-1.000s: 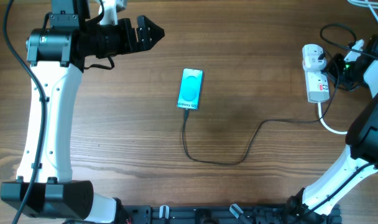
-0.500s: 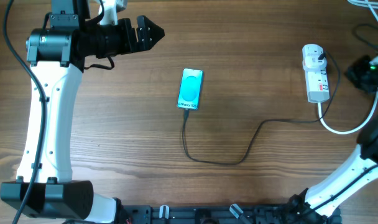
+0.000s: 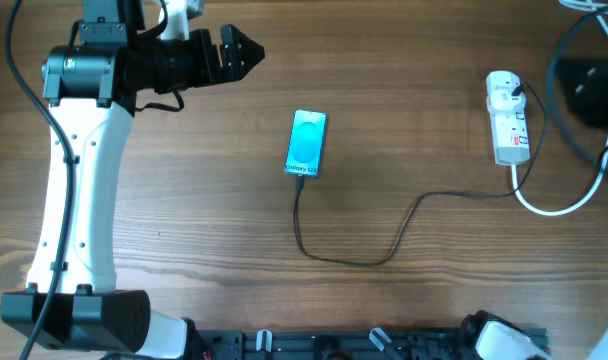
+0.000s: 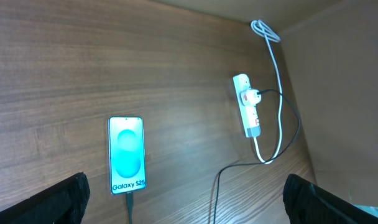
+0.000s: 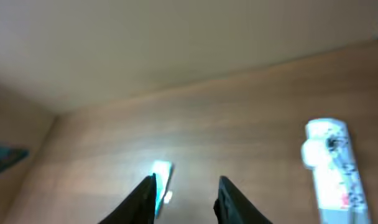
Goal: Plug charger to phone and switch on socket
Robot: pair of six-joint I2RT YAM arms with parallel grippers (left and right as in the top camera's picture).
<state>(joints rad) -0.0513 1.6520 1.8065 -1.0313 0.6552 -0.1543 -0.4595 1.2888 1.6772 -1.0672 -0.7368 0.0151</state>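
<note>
The phone (image 3: 306, 143) lies flat mid-table with its turquoise screen lit, and it also shows in the left wrist view (image 4: 127, 155). The charger, a thin black cable (image 3: 346, 260), runs from the socket side in a loop to the phone's near end, where its connector (image 4: 129, 200) sits in the phone. The white socket strip (image 3: 507, 118) lies at the right with a black plug in it. My left gripper (image 3: 246, 50) is open and empty, far left of the phone. My right gripper (image 5: 188, 194) is open and empty, a raised dark blur (image 3: 585, 86) to the right of the socket.
A thicker white cable (image 3: 544, 208) curves from the socket's near end toward the right table edge. More white cable (image 4: 268, 34) loops at the far right corner. A wall (image 4: 338, 81) bounds the right side.
My right gripper has pulled away from the socket, up and to the right, and is now blurred. The left arm, phone and cable have not moved.
</note>
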